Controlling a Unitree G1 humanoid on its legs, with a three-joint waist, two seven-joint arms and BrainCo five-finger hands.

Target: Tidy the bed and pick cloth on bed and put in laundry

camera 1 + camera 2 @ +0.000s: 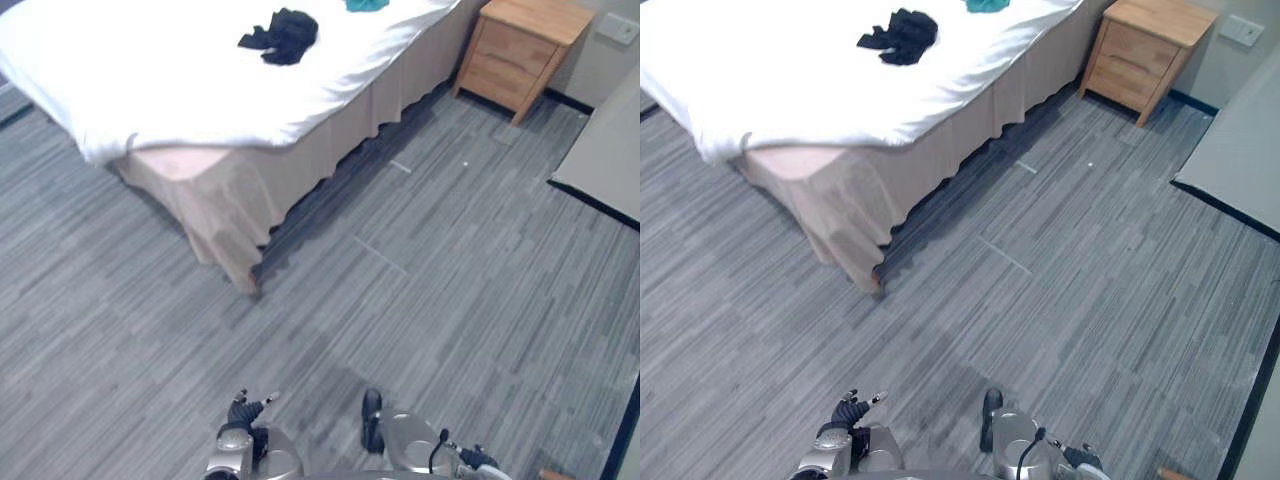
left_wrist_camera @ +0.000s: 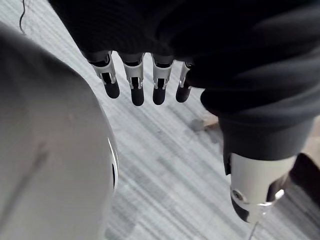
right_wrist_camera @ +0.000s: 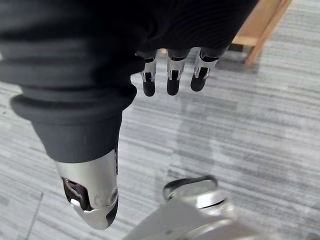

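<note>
Dark cloth (image 1: 283,35) is seen crumpled near the far side of the white bed (image 1: 150,90), well apart from the left robot hand (image 2: 134,82) and right robot hand (image 3: 172,80), both held open and empty; judged soft and light, it is best pinched at a raised fold

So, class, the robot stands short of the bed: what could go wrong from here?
The black cloth lies well in from the edge of the bed, so a reach may fall short. The teal cloth, cut off at the view's top, may be missed. A grab could pinch the sheet too.
</note>
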